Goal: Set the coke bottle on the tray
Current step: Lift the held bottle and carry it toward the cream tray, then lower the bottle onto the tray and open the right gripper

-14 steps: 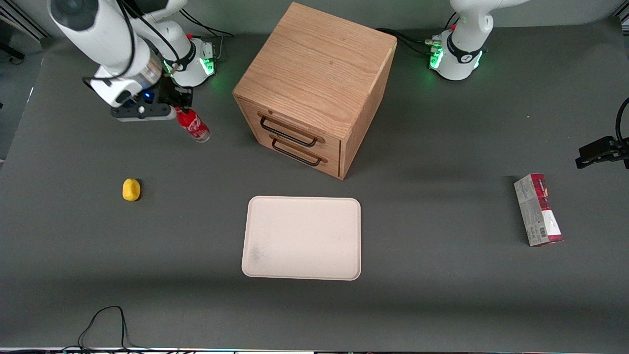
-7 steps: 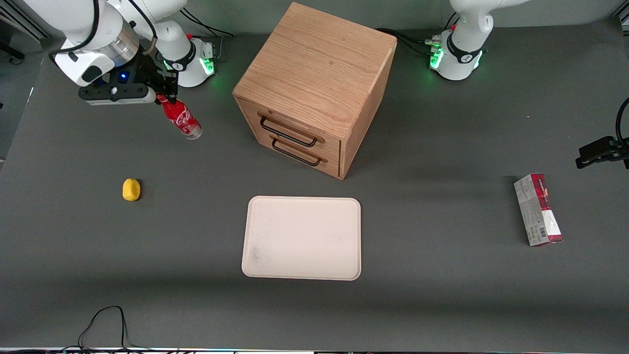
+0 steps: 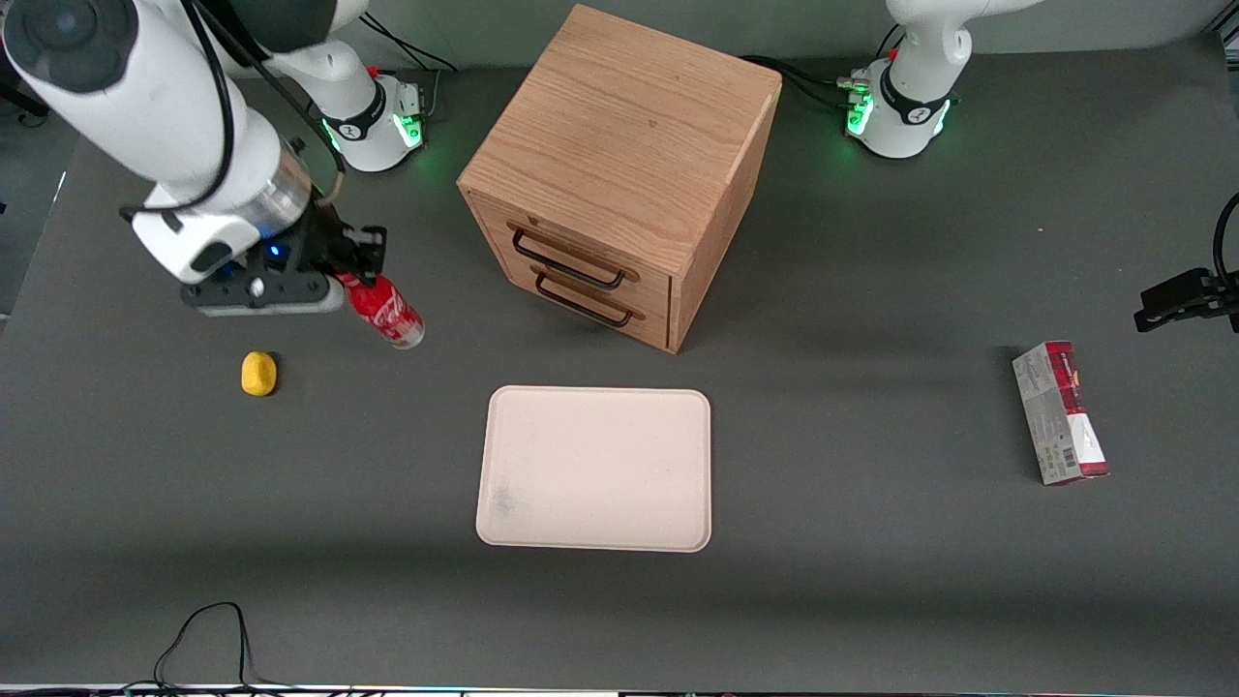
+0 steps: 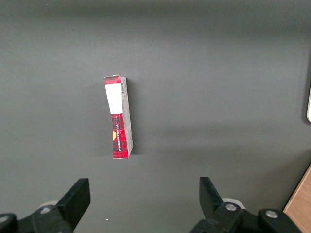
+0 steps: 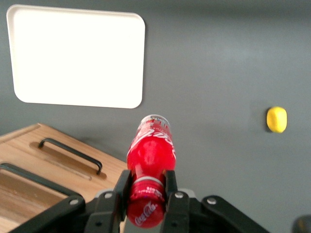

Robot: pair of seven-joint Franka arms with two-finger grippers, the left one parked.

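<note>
The gripper (image 3: pixel 360 275) is pinching the bottle (image 3: pixel 385 311) by its neck, hanging tilted above the desk (image 3: pixel 871 581) well short of the tray (image 3: pixel 594 469), so it is risking swinging and toppling on release.

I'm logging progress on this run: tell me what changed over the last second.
The pincer, shut on the coke bottle throughout, rose, then moved toward the front of the desk, now closer to the tray. The bottle hangs tilted in its grip. Tray, drawer cabinet, yellow object and carton stayed put.
</note>
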